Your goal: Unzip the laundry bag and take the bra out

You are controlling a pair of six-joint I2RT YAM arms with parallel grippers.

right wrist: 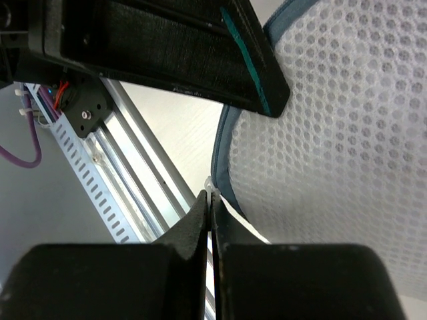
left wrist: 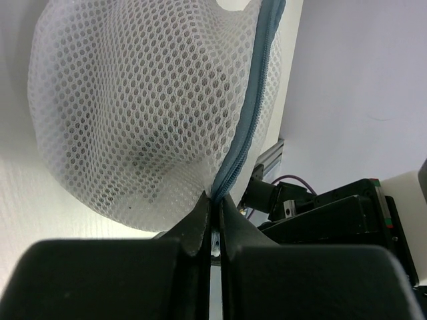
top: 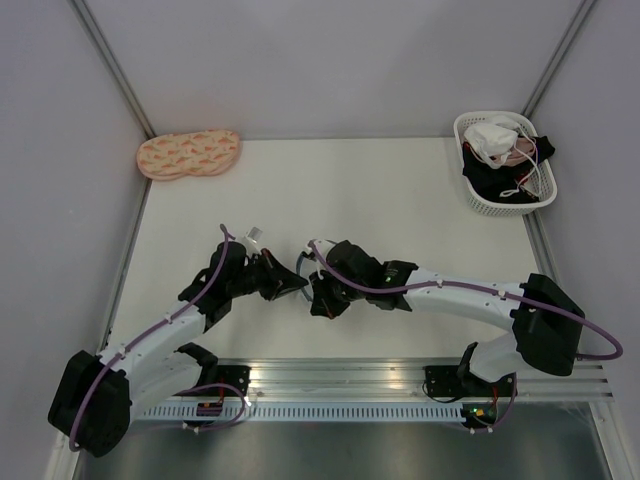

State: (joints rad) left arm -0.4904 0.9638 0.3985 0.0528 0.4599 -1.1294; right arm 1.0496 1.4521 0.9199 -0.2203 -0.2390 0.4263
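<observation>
Laundry bag [left wrist: 133, 107] fills the left wrist view, a white mesh dome lying on the white table [left wrist: 27, 193], with a blue-grey zip band [left wrist: 252, 113] running down its right side. The left gripper [left wrist: 215, 207] is clamped tight on the bag's edge, right where the zip band comes down to the fingertips. A dim grey shape [left wrist: 143, 160] shows through the mesh, but I cannot tell what it is. Behind it are black parts of the right arm [left wrist: 333, 213].

In the right wrist view the bag's mesh takes up the right side and its blue-grey rim curves past. The right gripper [right wrist: 209, 203] is pressed together on a small white tab [right wrist: 211, 187] just beside that rim. A black finger of the left gripper crosses overhead. The slotted aluminium rail [right wrist: 113, 180] runs along the table's near edge.

From above, both grippers meet mid-table and cover the bag. Grey walls [top: 330, 60] enclose the table. A peach patterned pad [top: 188, 154] lies in the far left corner. A white lattice basket [top: 492, 206] in the far right corner holds a white garment [top: 492, 138] and dark fabric.
</observation>
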